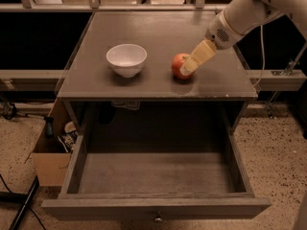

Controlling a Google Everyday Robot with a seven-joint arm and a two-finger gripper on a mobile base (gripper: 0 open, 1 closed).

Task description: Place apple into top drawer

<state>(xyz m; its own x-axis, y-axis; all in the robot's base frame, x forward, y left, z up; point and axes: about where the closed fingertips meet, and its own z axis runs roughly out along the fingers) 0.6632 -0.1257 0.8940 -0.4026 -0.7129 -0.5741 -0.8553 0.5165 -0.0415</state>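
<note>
Nearest me, the top drawer [144, 208] stands pulled out, its knob [156, 219] at the bottom edge and nothing lying on its floor, so the receiving end is ready. To its left, on the floor, sits a cardboard box [48, 169], which I ignore.

Further back, on the tabletop [158, 30], the apple [177, 64] rests right of centre, apart from the white bowl [126, 59]. I judge this to be the reach-and-grasp step, as the apple is not lifted.

The gripper [187, 69] slants down from the upper right, and its tip is above the apple, overlapping it. Whether it is spread open or pressed together, I cannot tell from here.

Next I need a confirmed hold. Then comes a lift clear of the tabletop's front edge, and a move forward and down into the drawer.
</note>
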